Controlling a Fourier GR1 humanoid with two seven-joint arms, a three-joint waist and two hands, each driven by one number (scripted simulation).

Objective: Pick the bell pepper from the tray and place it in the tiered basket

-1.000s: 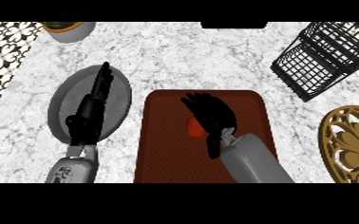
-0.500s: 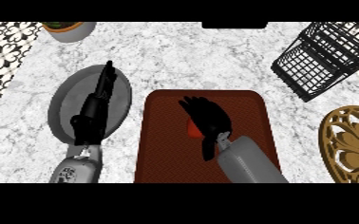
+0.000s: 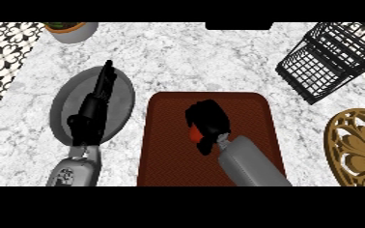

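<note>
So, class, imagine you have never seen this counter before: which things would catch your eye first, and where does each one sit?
First, the right hand, fingers curled over the red bell pepper on the dark red tray at centre. Next, the black wire tiered basket at upper right. Then the left hand, fingers straight, over the grey plate on the left.

Counter layout — tray in the middle, basket at the far right.

The tray [image 3: 164, 145] lies at the centre near the front edge; on it sits the bell pepper [image 3: 194, 134], under the right hand [image 3: 207, 121]. Left of the tray is a plate [image 3: 71, 101], with the left hand [image 3: 92, 111] over it. The tiered basket [image 3: 324, 60] stands behind and right — well apart. A pot [image 3: 70, 31] sits far back left, a trivet [image 3: 349, 145] right of the tray.
</note>
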